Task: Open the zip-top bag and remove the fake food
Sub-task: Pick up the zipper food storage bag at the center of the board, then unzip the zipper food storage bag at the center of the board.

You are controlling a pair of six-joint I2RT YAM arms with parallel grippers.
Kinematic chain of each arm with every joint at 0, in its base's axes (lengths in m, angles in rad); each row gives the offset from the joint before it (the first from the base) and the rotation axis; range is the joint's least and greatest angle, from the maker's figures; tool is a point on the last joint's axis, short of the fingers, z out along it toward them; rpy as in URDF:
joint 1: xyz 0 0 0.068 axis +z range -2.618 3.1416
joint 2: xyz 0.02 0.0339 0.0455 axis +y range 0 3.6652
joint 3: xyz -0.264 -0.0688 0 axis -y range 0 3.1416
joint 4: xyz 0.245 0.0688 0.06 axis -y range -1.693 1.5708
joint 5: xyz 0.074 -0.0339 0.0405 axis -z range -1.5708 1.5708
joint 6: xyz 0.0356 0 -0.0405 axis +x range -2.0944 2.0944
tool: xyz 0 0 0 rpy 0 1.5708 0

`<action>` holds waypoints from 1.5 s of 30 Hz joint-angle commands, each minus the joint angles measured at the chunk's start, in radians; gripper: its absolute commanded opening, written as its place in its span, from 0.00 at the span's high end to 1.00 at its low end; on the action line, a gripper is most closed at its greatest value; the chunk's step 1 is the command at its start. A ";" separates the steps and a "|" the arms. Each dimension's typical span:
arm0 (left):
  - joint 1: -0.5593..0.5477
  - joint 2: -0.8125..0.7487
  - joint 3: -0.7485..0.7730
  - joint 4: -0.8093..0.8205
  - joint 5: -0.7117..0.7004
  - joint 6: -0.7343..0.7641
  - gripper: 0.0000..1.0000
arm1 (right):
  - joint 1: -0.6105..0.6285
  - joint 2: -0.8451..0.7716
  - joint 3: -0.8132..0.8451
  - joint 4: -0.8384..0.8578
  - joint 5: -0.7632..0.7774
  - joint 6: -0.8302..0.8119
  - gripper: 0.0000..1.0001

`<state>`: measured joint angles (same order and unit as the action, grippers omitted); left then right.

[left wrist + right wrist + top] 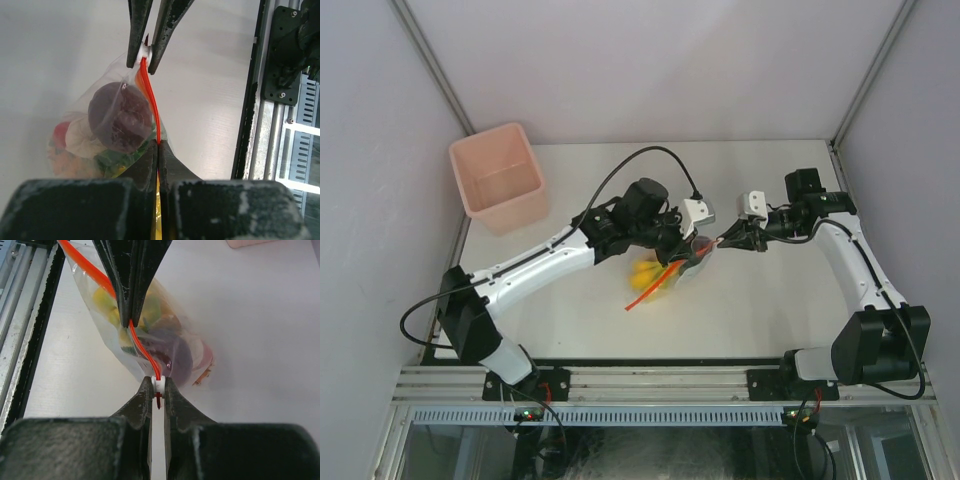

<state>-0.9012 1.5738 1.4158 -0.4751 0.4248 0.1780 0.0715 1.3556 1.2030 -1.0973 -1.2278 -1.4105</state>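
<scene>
Left gripper [157, 151] pinches the zip [153, 100] between its tips; right gripper [159, 388] clamps the slider [145, 52]. The bag [112, 352] (light, limp, slippery) likely handles best by that stiffer zip.

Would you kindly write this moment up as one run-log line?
left gripper: shut on zip-top bag strip | right gripper: shut on white slider | fake food: inside bag

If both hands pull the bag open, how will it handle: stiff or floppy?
Likely floppy: the bag is thin crinkled film, pinched only by the left hand on the zip strip and the right hand on the slider. Probably lopsided, since the toy food bunches away from the strip. The film looks glossy, so it may slip.
</scene>
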 commanded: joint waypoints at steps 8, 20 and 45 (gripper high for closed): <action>-0.002 -0.007 0.034 0.019 0.001 0.143 1.00 | 0.019 0.008 0.003 -0.102 -0.092 -0.155 1.00; -0.002 -0.052 0.039 0.028 0.059 0.187 1.00 | 0.027 -0.041 0.003 -0.111 -0.076 -0.213 1.00; -0.002 -0.050 0.048 0.031 0.113 0.194 1.00 | 0.062 -0.062 0.003 -0.172 0.014 -0.338 0.92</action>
<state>-0.9012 1.5681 1.4162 -0.5205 0.5198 0.3515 0.1207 1.3113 1.2030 -1.2472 -1.2041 -1.7252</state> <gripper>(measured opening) 0.007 0.076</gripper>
